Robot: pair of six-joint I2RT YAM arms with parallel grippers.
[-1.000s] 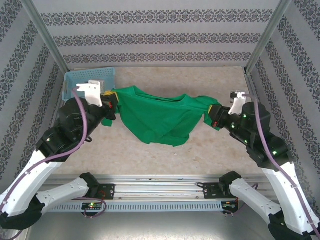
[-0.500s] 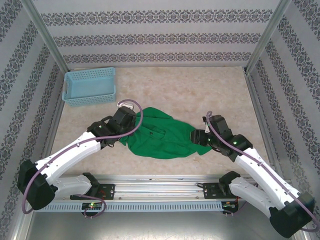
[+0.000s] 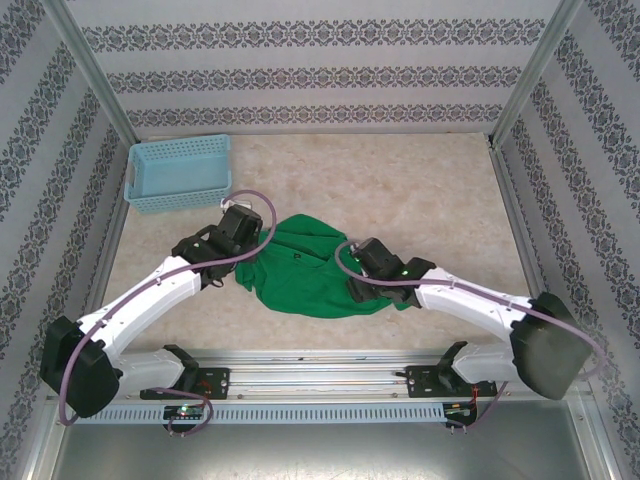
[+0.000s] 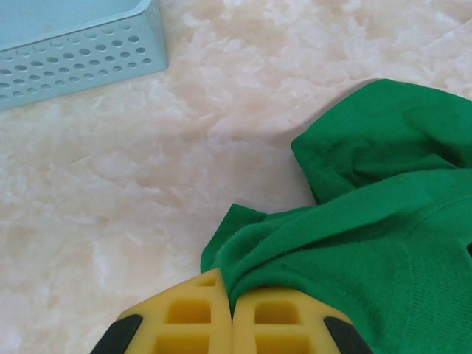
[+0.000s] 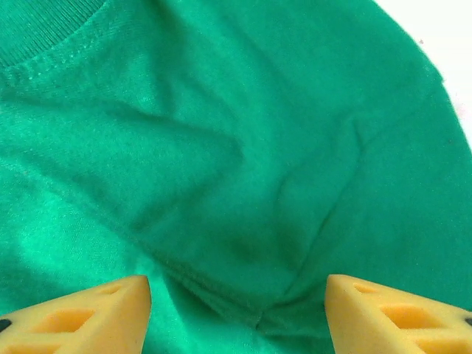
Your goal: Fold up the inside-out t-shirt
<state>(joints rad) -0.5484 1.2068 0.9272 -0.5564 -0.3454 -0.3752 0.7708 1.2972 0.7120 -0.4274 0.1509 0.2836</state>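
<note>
the left gripper is clenched on a bunched edge of the inside-out t-shirt, with green cloth squeezed into the seam between its two yellow pads. the right gripper is released. its yellow fingers are spread wide with nothing between them, poised over the cloth not far from the ribbed collar. it is not clear whether the tips touch the cloth.

the t-shirt lies in a crumpled, rounded heap on the pale marbled counter. it is nearer the arms than the light blue basket and off to the basket's right, with bare counter between the two. the left gripper holds the side of the heap closest to the basket, and the right gripper is over the side farthest from it.

the shirt looks light, soft and completely limp. it will likely sag from any single hold, drag along the counter, and let several layers get pinched together by mistake. it seems neither fragile nor slippery against the pads. the best holds are probably the stitched, thicker parts, such as the collar rib, a shoulder seam or the hem. two holds set well apart would let the cloth be drawn flat.
</note>
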